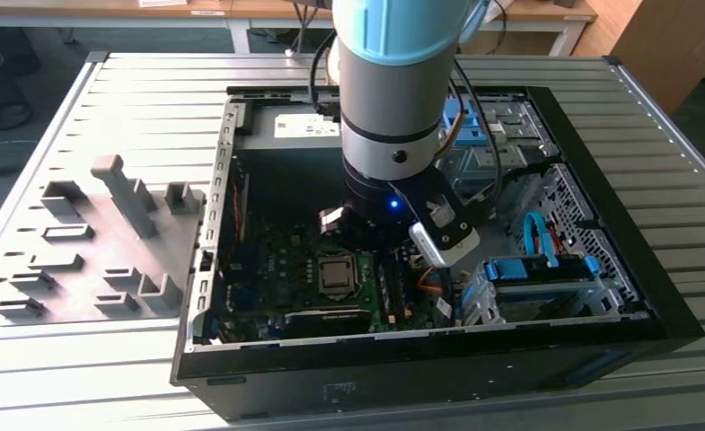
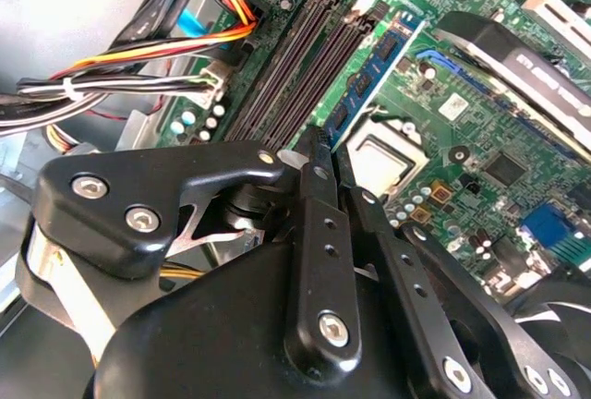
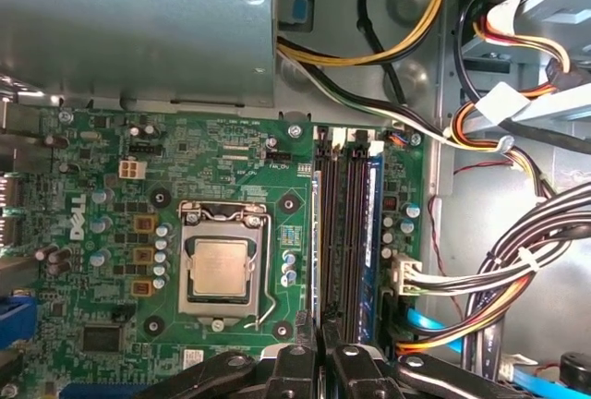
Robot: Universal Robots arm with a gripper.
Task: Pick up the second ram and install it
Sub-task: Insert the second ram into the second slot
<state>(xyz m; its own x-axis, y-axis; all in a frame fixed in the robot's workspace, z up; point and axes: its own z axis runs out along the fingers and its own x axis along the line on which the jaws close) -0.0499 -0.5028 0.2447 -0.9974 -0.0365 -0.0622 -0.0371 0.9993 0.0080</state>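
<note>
Ribbed metal table (image 1: 652, 135) carries an open computer case (image 1: 215, 224) at the centre of the exterior view, with grey holder blocks (image 1: 101, 242) on a plate at the exterior view's left. The arm (image 1: 388, 108) reaches straight down into the case, above the green motherboard (image 1: 274, 269).

In both wrist views the gripper (image 3: 323, 357) (image 2: 328, 154) sits low over the memory slots (image 3: 346, 233) beside the bare processor (image 3: 220, 274) (image 2: 388, 159). Its black fingers (image 3: 297, 362) are drawn almost together, leaving a narrow gap, and they pinch one end of the second ram (image 3: 318, 242) (image 2: 374, 57). The stick stands on edge along the slot nearest the processor, its blue-green board and black chips plain in the second wrist view. Whether it is fully seated cannot be told.

Two dark slots next to it are bare. A blue strip (image 3: 372, 242) lines the outermost slot in the first wrist view; stick or slot wall, it cannot be told. Bundled cables (image 3: 517, 270) in orange, yellow, black and white run past the board's far side.
</note>
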